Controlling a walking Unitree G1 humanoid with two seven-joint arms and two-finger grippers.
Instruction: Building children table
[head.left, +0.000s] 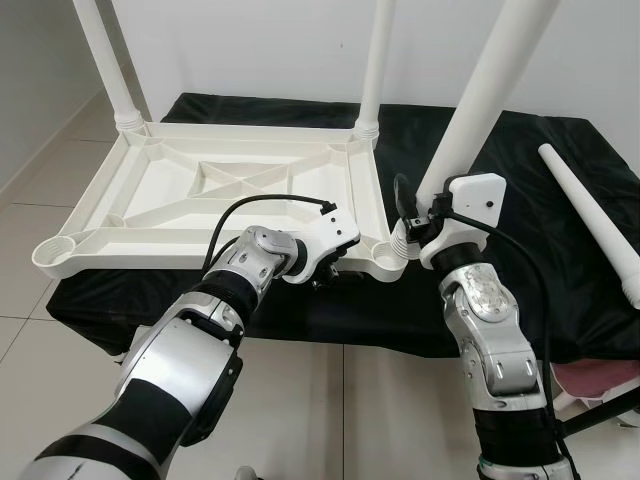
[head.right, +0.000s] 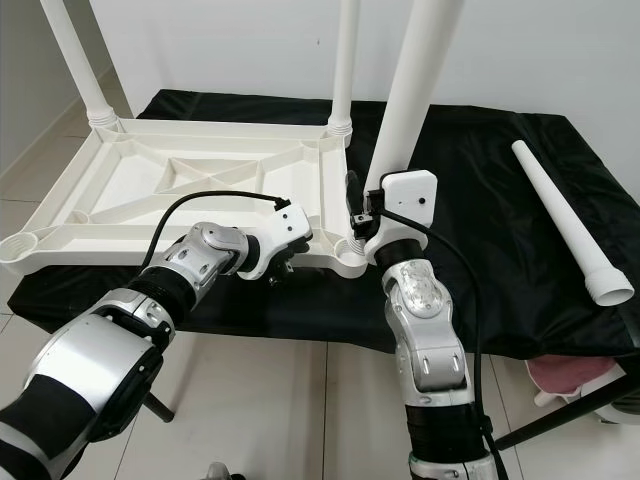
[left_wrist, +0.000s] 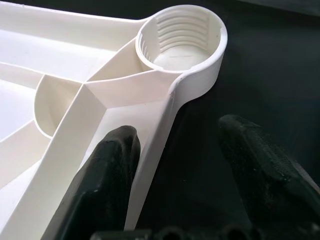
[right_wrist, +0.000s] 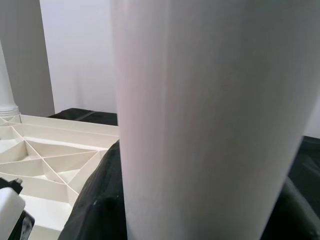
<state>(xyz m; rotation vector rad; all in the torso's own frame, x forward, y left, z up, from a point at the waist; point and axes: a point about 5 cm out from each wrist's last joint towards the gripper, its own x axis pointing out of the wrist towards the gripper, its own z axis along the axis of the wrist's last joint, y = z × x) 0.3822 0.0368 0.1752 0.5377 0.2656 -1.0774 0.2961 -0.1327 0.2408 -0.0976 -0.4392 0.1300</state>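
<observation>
On a black cloth (head.left: 520, 200) lies the white tabletop (head.left: 160, 195), upside down, ribs showing. At its far left corner a leg (head.left: 105, 60) stands upright in its socket; the near left corner socket (head.left: 52, 250) holds nothing. Further right, a second leg (head.left: 376, 65) stands at the far right corner.

Along the near edge, the left gripper (head.left: 328, 275) sits close to the near right corner. Its wrist view shows one black finger (left_wrist: 102, 175) inside the tabletop rim (left_wrist: 152, 150) and the other finger (left_wrist: 260, 160) outside over the cloth, so the fingers are spread open astride the rim, with a gap on the outer side. Whether the inner finger touches the plastic cannot be told. A threaded corner socket (left_wrist: 180, 40) lies just ahead of them.

Right of that, the right gripper (head.left: 425, 215) holds a third leg (head.left: 480, 100), which is tilted close to the empty near right corner socket (head.left: 392, 260). How its fingers stand cannot be made out; the leg (right_wrist: 205, 120) is very close to the wrist camera.

At the far right, a fourth leg (head.left: 595, 220) lies loose on the cloth, well apart from the tabletop.
</observation>
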